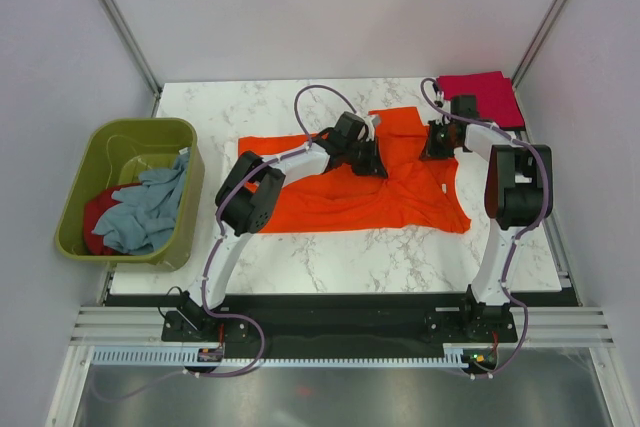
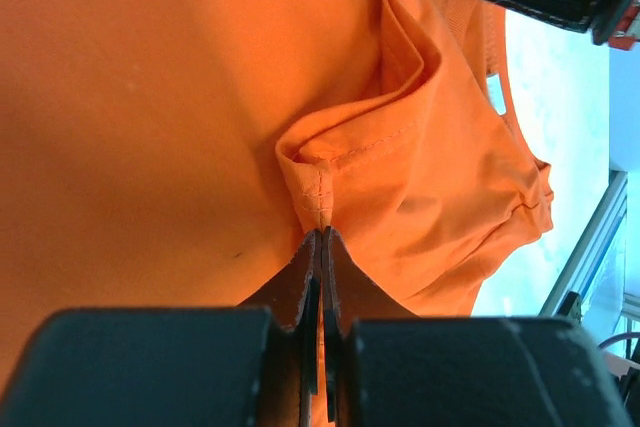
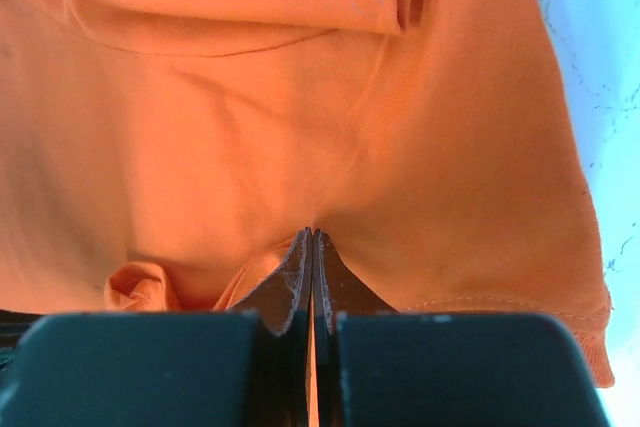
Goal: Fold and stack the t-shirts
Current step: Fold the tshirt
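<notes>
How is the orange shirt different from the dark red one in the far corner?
The orange t-shirt lies spread out and rumpled; the red t-shirt is folded into a neat square. The orange t-shirt covers far more table than the red t-shirt. The left gripper and right gripper pinch the orange t-shirt; nothing holds the red t-shirt. Both are plain-coloured.

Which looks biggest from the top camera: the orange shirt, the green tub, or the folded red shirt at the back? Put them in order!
1. orange t-shirt, spread wide across the table
2. olive-green tub, clearly smaller than the orange shirt
3. folded red t-shirt, the smallest
</notes>
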Controlling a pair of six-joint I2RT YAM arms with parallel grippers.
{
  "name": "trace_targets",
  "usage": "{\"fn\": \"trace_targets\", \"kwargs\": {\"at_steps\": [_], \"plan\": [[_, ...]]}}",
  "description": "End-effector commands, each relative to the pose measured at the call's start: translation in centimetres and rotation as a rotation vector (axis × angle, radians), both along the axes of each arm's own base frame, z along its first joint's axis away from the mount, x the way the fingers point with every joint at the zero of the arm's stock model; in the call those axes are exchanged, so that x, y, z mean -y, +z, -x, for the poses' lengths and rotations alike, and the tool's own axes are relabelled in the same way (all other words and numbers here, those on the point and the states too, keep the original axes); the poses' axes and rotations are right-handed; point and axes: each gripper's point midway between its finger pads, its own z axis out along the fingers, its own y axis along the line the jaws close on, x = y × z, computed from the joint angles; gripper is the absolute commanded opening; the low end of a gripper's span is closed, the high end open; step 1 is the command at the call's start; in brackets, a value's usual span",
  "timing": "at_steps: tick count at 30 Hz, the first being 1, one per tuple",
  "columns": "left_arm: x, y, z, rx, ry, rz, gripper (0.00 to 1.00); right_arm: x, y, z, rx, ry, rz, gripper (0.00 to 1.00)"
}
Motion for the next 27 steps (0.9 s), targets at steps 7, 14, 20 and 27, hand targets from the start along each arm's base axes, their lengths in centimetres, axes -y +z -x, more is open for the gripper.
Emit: {"fn": "trace_targets", "kwargs": {"at_steps": [7, 14, 20, 27], "plan": [[-0.5, 2.5, -0.4, 0.014, 0.103, 0.016, 0.02, -1.0, 5.3, -2.4, 0.153, 0.002, -0.018, 0.00], [-1.6, 3.3, -0.7, 0.003, 0.201, 0.005, 0.02, -2.4, 6.2, -2.6, 0.206, 0.037, 0.019, 0.00], [-2.0, 3.2, -0.6, -0.013, 0.237, -0.003, 0.02, -3.4, 7.0, -3.2, 0.270, 0.072, 0.073, 0.00], [-2.9, 2.3, -0.6, -0.026, 0.286, -0.031, 0.02, -4.0, 6.7, -3.6, 0.287, 0.112, 0.124, 0.00]]}}
